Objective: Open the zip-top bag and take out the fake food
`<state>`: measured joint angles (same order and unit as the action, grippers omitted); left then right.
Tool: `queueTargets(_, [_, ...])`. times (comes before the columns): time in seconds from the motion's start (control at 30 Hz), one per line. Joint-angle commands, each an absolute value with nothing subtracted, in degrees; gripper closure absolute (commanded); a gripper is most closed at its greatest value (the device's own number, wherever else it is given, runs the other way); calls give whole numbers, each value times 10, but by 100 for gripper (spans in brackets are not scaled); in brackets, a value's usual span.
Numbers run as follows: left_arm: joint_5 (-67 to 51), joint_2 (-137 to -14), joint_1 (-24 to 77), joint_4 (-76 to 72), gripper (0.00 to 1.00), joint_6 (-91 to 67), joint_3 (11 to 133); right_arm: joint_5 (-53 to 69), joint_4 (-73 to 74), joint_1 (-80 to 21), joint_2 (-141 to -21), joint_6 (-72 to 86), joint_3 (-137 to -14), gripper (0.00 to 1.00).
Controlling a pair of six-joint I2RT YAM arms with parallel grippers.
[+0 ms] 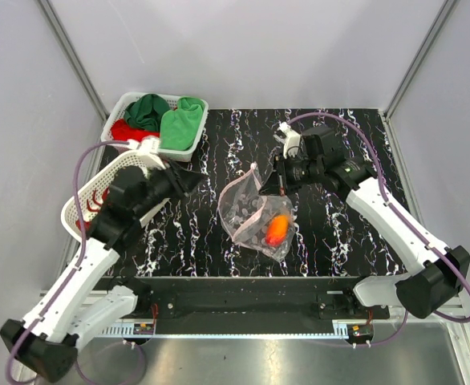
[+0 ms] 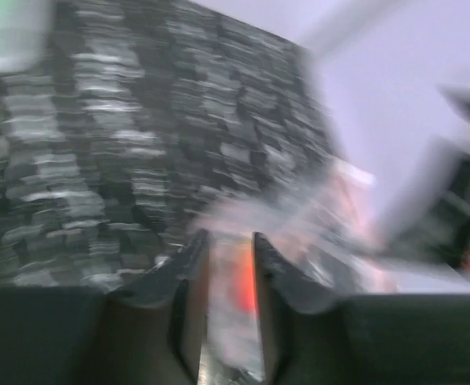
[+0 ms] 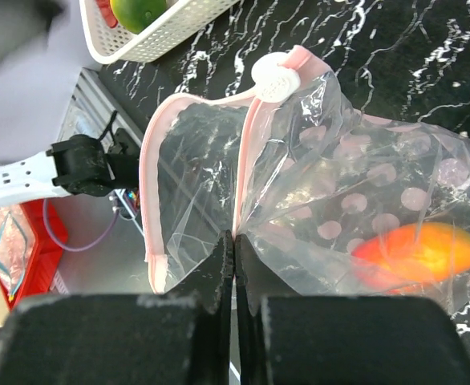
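The clear zip-top bag point(image 1: 251, 212) with its pink zip strip lies mid-table, its mouth partly spread. An orange-red fake fruit point(image 1: 277, 230) sits inside it. My right gripper point(image 1: 278, 186) is shut on the bag's pink edge and holds it up. In the right wrist view the shut gripper point(image 3: 233, 241) pinches the bag point(image 3: 323, 192) just below its white slider point(image 3: 275, 78), and the fruit point(image 3: 423, 255) shows through the plastic. My left gripper point(image 1: 196, 184) is open, just left of the bag and apart from it. The left wrist view is blurred: the open gripper point(image 2: 224, 245) frames an orange glow.
A white basket point(image 1: 131, 103) with folded green and red cloths stands at the back left. A second white basket point(image 1: 76, 210) sits at the left edge under my left arm, with red items inside. It shows in the right wrist view point(image 3: 167, 36) holding a green fruit point(image 3: 137, 11).
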<state>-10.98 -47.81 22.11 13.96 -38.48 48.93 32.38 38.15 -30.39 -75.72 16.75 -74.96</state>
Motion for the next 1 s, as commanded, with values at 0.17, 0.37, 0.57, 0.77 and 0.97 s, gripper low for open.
queueTargets(0.17, [-92,-575,465,72,92,-389,540,343,351,-329,-743,189,-756,100])
queueTargets(0.37, [56,-642,555,168,99,-399,591,356,345,-331,-727,202,-751,100])
queueTargets(0.57, [188,-671,594,169,100,-418,602,378,331,-332,-714,234,-748,100])
queueTargets(0.77, [217,-706,596,144,100,-422,587,403,303,-332,-706,267,-741,100])
queueTargets(0.97, [229,-722,596,124,100,-422,542,395,291,-332,-708,277,-744,100])
